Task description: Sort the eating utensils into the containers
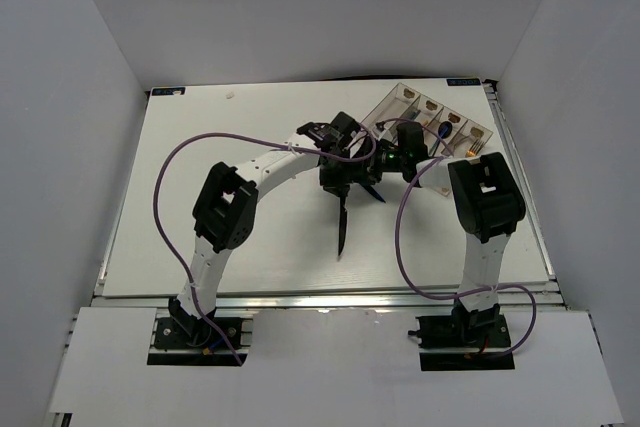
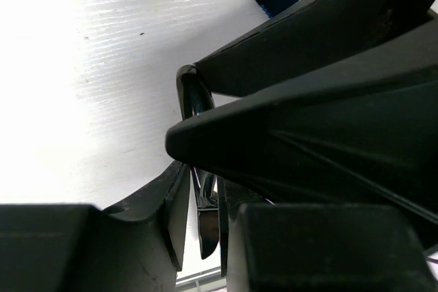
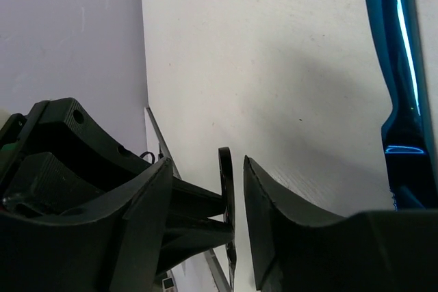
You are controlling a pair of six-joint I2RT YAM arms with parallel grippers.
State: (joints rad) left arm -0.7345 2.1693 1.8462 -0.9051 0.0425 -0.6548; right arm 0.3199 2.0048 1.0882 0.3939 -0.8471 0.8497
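Tray (image 1: 389,104) near table (image 1: 230,237) corner, black knife (image 1: 342,227) central

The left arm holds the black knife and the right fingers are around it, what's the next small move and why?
Probably close the right gripper fully on the black knife. Its fingers straddle the knife with a gap showing, and only the left gripper grips it.

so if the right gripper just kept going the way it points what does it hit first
The black knife: its thin edge stands between the fingers of the right gripper, pinched by the left gripper. Further on, likely the left gripper's own fingers, though depth there is unclear.
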